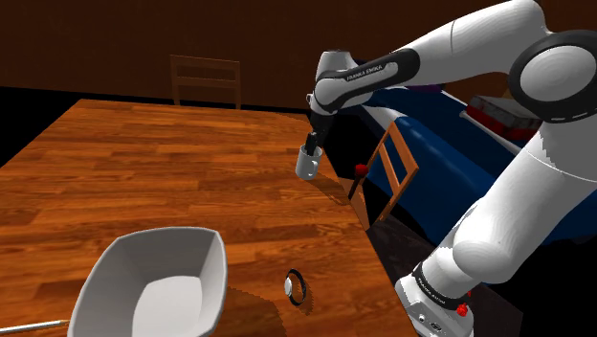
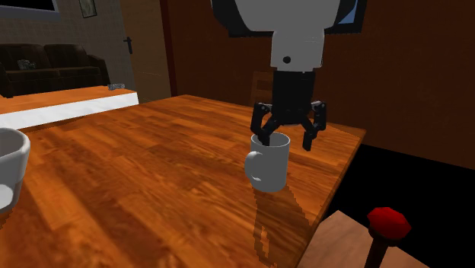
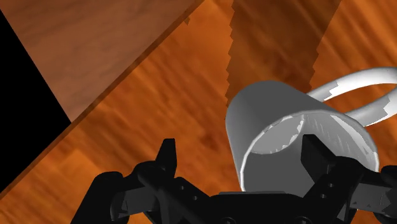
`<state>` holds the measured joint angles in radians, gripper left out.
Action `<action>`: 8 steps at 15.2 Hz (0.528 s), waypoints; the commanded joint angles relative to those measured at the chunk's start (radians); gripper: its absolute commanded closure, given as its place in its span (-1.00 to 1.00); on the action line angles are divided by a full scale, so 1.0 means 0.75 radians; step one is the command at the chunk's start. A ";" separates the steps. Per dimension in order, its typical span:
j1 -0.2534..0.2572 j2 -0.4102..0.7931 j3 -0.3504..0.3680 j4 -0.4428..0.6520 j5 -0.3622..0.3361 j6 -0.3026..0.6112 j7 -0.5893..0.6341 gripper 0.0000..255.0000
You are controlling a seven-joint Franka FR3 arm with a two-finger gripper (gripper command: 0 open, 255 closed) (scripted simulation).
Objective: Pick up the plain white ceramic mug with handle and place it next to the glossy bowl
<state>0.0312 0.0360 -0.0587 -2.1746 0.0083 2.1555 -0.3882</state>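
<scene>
- Sitting at the shoulder view's lower left, a white bowl [image 1: 113, 280] with angular sides rests on the wooden table [image 1: 143, 172]. In the second exterior view the bowl [image 2: 14, 156] is cut off by that view's left edge.
- Behind the table's far edge stands a wooden chair [image 1: 204, 78].
- Just to the right of the bowl, near the table's front, lies a small dark ring [image 1: 295, 285].
- Further right and further back, close to the table's right edge, is the white mug [image 1: 308, 168], well apart from the bowl. It stands upright [image 2: 270, 167] with its handle toward the second exterior view's left. Its base touches the wood.
- The black gripper [image 1: 312, 148] hangs straight down over the mug's mouth [image 2: 287, 142].
- Its jaws stand apart: one of the fingers [image 3: 167, 159] is outside the mug [image 3: 267, 108] with a gap to the wall, and the other dips inside the rim, so nothing is clasped.
- Right of the table edge comes a red knob [image 1: 361, 170], then a second chair [image 1: 397, 163].
- The arm's stand [image 1: 435, 304] sits at the lower right.
</scene>
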 commanded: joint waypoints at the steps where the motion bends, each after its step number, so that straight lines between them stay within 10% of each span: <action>1: 0.000 0.002 0.000 -0.002 0.000 0.004 0.000 -1.00; 5: 0.000 0.001 0.000 -0.002 0.000 0.004 0.000 -1.00; 6: 0.000 0.001 0.000 -0.002 0.000 0.004 0.000 1.00; 8: 0.000 0.001 0.000 -0.002 0.000 0.004 0.000 1.00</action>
<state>0.0313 0.0371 -0.0586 -2.1759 0.0084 2.1583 -0.3880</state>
